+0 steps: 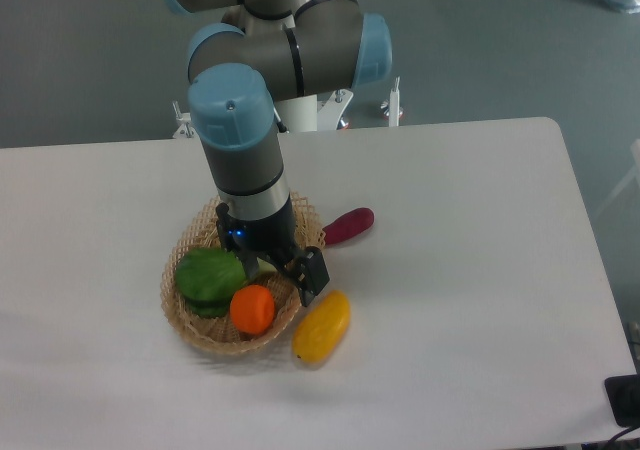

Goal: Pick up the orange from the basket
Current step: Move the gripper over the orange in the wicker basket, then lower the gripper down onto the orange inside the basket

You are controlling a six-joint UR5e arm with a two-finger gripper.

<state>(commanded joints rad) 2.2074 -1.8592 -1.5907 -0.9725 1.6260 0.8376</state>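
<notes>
from the fixed camera, the end effector (278, 272) hung over the basket (190, 325), its two fingers spread apart and holding nothing, one finger (312, 273) near the right rim, the other by the leafy green vegetable (208, 275). the orange (252, 309) sat in the basket's front part, just below the fingers and not yet between them. to grasp well, i judged the fingers should straddle the orange's widest part, avoiding the vegetable touching its left side, then close gently. the basket held the orange and the vegetable; a yellow fruit (322, 326) lay on the bench (460, 270) against the rim, a red-purple vegetable (349, 225) just beyond it.
</notes>
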